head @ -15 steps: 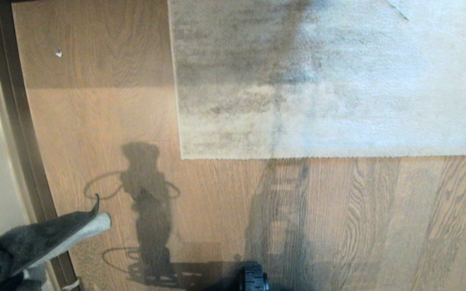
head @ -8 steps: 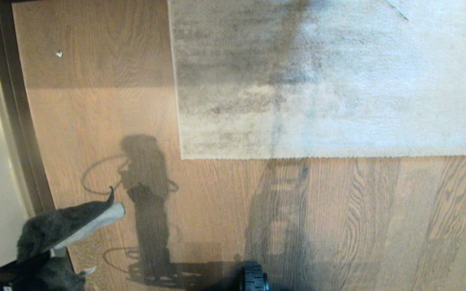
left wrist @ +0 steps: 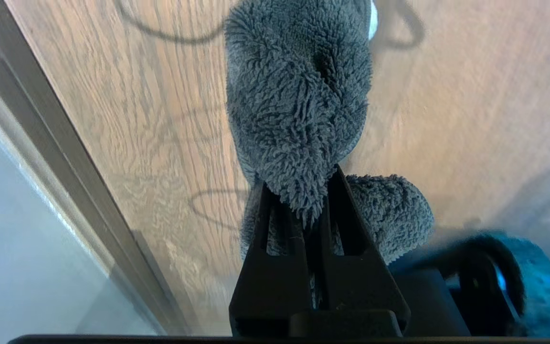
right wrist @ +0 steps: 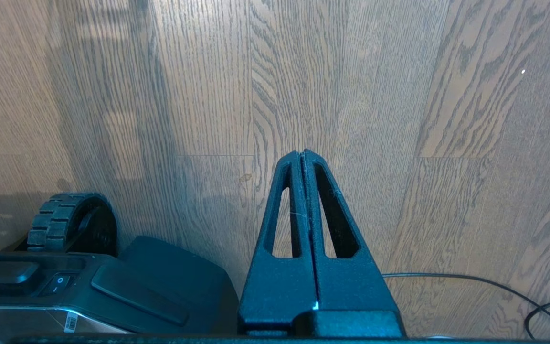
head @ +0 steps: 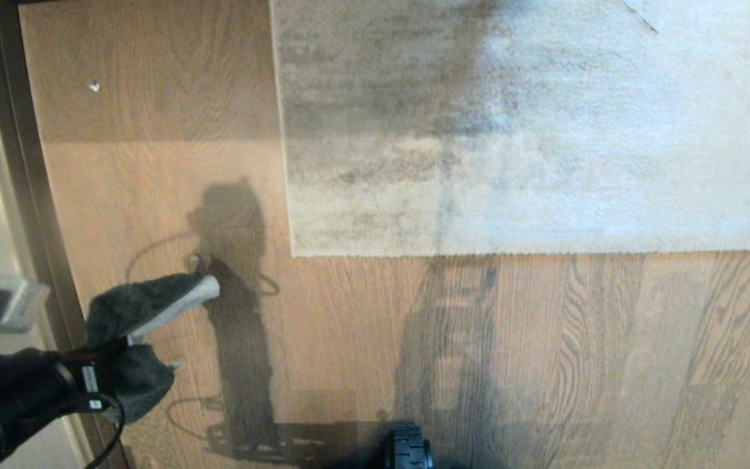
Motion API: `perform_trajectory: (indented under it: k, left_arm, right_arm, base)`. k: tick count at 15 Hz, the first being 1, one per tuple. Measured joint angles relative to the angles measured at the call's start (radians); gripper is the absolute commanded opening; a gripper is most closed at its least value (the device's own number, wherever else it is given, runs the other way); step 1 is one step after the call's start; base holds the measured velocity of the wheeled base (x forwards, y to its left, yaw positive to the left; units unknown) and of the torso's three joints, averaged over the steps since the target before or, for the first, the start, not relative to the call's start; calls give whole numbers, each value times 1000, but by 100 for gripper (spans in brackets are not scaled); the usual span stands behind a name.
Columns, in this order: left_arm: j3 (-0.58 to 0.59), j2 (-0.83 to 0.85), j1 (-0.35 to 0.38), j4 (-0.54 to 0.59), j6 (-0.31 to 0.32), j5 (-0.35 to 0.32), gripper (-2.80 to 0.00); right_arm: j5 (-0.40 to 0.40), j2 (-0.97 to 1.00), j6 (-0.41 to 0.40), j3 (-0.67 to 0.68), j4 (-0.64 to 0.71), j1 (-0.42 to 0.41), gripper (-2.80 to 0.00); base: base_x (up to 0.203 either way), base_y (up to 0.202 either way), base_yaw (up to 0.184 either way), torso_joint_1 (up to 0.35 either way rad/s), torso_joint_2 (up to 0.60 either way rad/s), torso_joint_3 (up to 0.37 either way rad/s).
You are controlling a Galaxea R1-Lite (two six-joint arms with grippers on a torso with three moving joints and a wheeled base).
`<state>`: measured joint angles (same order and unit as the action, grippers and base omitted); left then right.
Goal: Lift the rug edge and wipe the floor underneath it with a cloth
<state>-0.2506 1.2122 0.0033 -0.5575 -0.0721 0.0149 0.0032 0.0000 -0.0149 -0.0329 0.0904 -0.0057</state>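
— Grey fuzzy cloth (head: 147,303) hangs pinched in our left gripper (left wrist: 320,188), low at the head view's left, above the floor (head: 349,339).

— Where does the rug edge (head: 531,253) lie from us?

— Ahead and rightward, flat, running left to right, corner (head: 293,253) nearest the left gripper. Our right gripper (right wrist: 302,154), closed and empty, sits parked over bare floor.

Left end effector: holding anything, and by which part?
Yes. The left end effector is shut on the cloth, pinching a bunched fold near its middle; both ends hang free.
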Motion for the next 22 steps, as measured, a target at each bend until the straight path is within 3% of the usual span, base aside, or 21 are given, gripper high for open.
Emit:
perform_trajectory:
  k: [5,9,11,12,22]
  left_arm:
    - [0,162,21,-206,1,-1,-280]
    - [-5,290,22,-431,-2,0,-280]
    - [-8,327,21,-457,1,0,-280]
    - [-11,338,21,-459,3,0,0]
    - [61,318,19,-482,19,1,0]
  right_arm:
    - [0,0,0,-1,1,0,-280]
    - [-1,0,0,-1,1,0,-280]
    - [0,0,0,-1,1,0,-280]
    - [0,0,0,-1,1,0,-280]
    - [-1,0,0,-1,1,0,-280]
  base:
    - [0,0,0,0,0,0]
    - [0,0,0,0,0,0]
    - [0,0,0,0,0,0]
    - [0,0,0,0,0,0]
    - [0,0,0,0,0,0]
